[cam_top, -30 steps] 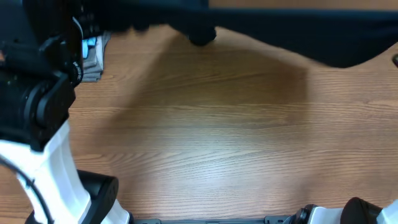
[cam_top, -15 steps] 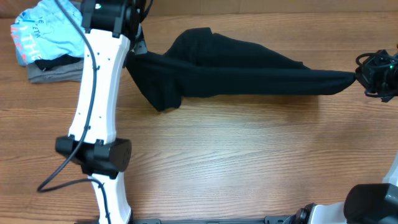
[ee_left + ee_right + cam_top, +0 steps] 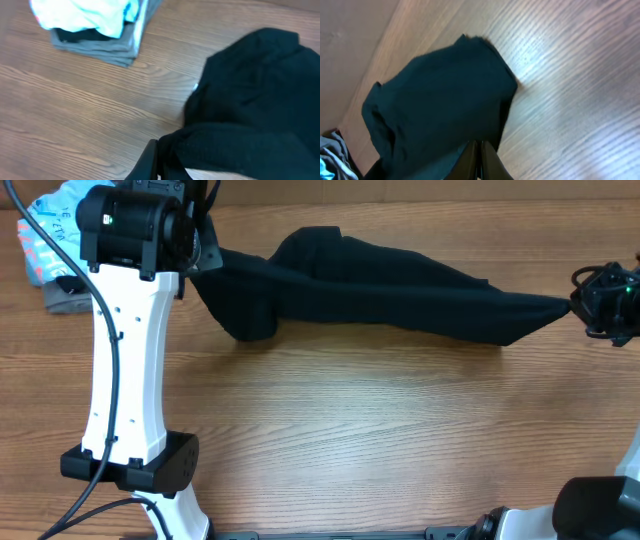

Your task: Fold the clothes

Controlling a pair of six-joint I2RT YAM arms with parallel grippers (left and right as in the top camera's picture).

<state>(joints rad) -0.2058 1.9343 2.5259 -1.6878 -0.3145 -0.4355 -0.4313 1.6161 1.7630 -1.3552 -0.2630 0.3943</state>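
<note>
While both arms reach toward the far edge of the table, we see a black garment strung out between them, one end at the left gripper and the other at the right gripper. From its wrist camera the right gripper's fingers look pressed together on a bunched corner of the dark cloth, and the overhead view shows the fabric narrowing to a point right at that gripper. On the left, both fingers show pressed together at the bottom of the wrist picture, with cloth gathered against them; we judge that this gripper too is pinching the garment, since the overhead view has the fabric running straight up to it. The garment is rumpled rather than flat, with a thick hump near its left end and a drooping lobe below the left gripper. Well apart from it, at the table's far left corner, lies a stack of clothes, light blue on top of grey, which we take as pieces already folded. For this piece, we judge the job barely begun: it is gripped and stretched, but spreading it flat and making every fold are yet to come.
</note>
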